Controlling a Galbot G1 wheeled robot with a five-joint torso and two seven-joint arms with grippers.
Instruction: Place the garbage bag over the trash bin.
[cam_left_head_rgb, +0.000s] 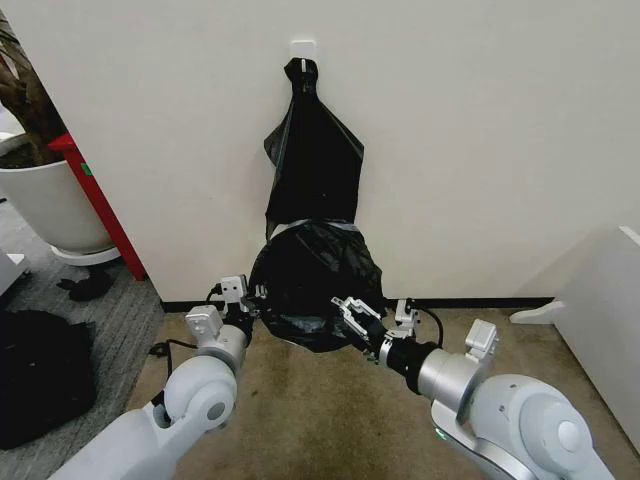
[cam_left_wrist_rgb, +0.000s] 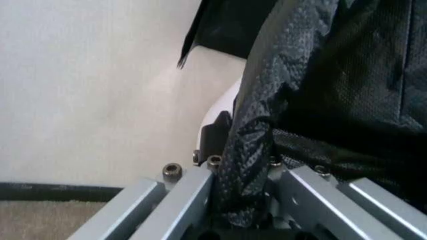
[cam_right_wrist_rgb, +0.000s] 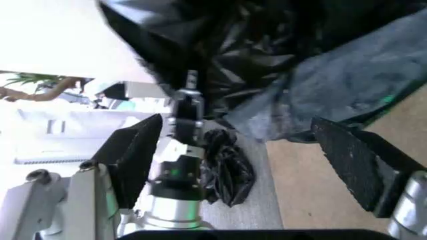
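Observation:
A black bag hangs from a wall hook (cam_left_head_rgb: 302, 47), and below it the separate black glossy garbage bag bulges round near the floor. The trash bin is covered by it in the head view. A white sliver of the trash bin (cam_left_wrist_rgb: 223, 107) peeks out beside the bag (cam_left_wrist_rgb: 320, 100) in the left wrist view. My left gripper (cam_left_head_rgb: 250, 297) is at the bulge's left edge, shut on a fold of the bag (cam_left_wrist_rgb: 243, 200). At the bulge's lower right, my right gripper (cam_left_head_rgb: 347, 312) stands open. Its black pads (cam_right_wrist_rgb: 137, 152) are spread wide just short of the bag (cam_right_wrist_rgb: 280, 65).
A large white plant pot (cam_left_head_rgb: 45, 205) and a red board (cam_left_head_rgb: 100, 210) stand at the left by the wall. A dark lumpy heap (cam_left_head_rgb: 35, 375) lies on the grey floor at the left. A white panel (cam_left_head_rgb: 600, 320) borders the right. Beige carpet (cam_left_head_rgb: 320, 420) lies in front.

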